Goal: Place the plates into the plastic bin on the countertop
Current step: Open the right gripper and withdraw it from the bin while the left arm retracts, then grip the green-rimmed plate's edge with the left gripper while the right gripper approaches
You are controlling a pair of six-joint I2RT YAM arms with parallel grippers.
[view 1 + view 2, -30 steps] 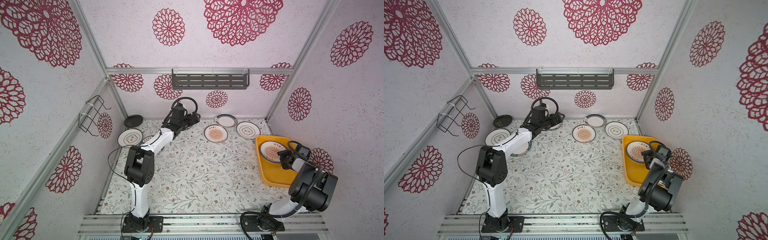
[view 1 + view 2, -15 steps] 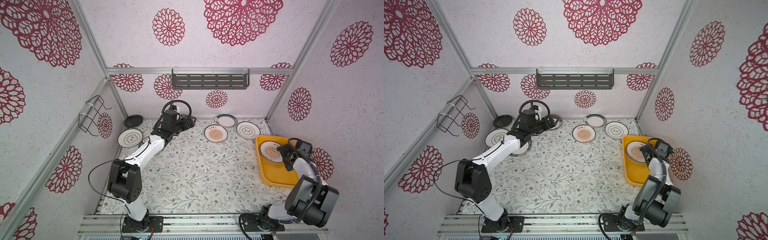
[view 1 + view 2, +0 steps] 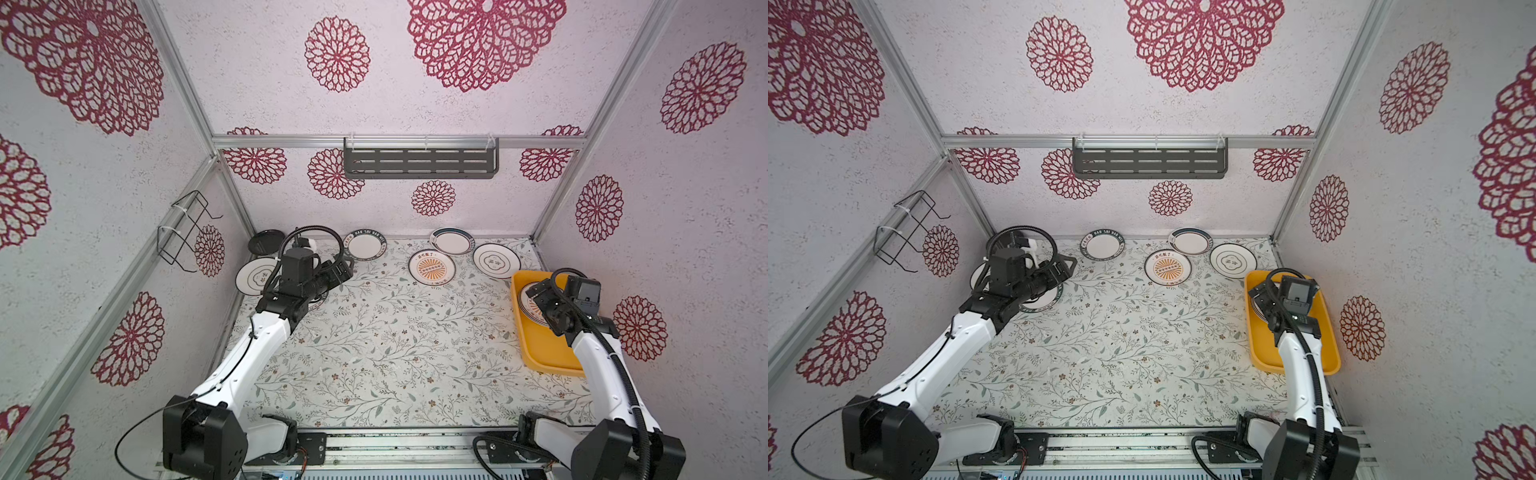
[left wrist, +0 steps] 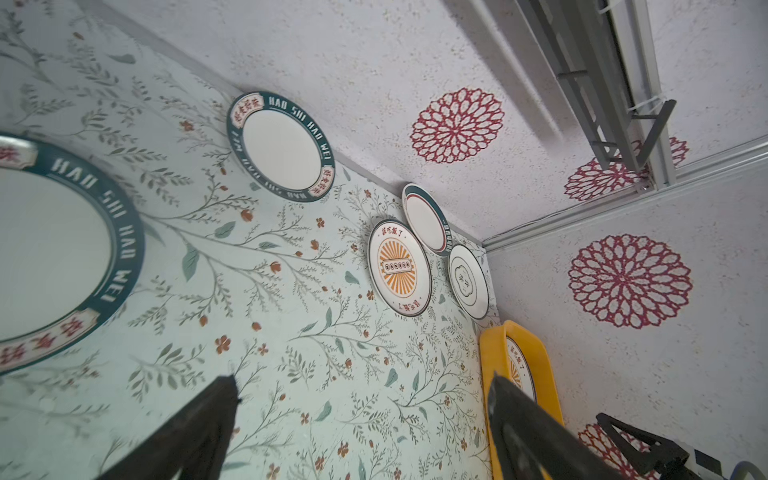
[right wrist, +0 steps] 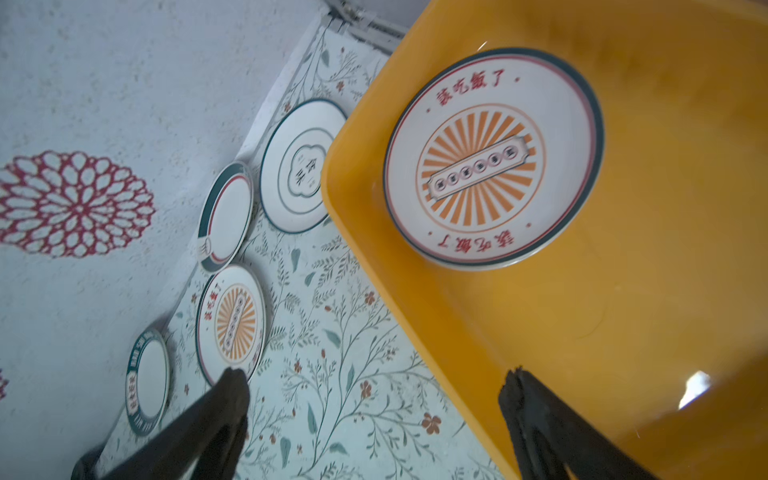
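Observation:
The yellow-orange plastic bin (image 3: 540, 349) sits at the countertop's right edge. A sunburst plate (image 5: 492, 158) lies inside it, on top of another plate. My right gripper (image 3: 534, 293) hovers over the bin's left rim, open and empty (image 5: 374, 374). On the countertop along the back lie a sunburst plate (image 3: 431, 268), a teal-rimmed plate (image 3: 452, 241), a line-motif plate (image 3: 496, 260) and a teal lettered plate (image 3: 365, 245). At the back left lie a black plate (image 3: 266, 242) and a line-motif plate (image 3: 255, 276). My left gripper (image 3: 345, 268) is open and empty (image 4: 363, 380), above another teal lettered plate (image 4: 54, 249).
A dark grey slotted shelf (image 3: 419, 163) hangs on the back wall. A black wire rack (image 3: 183, 232) is fixed to the left wall. Walls close in the countertop (image 3: 395, 353) on three sides.
My right gripper has opened fully, letting go of the plate in the bin, and has lifted well clear. My left arm has drawn back from the rear wall toward the left front.

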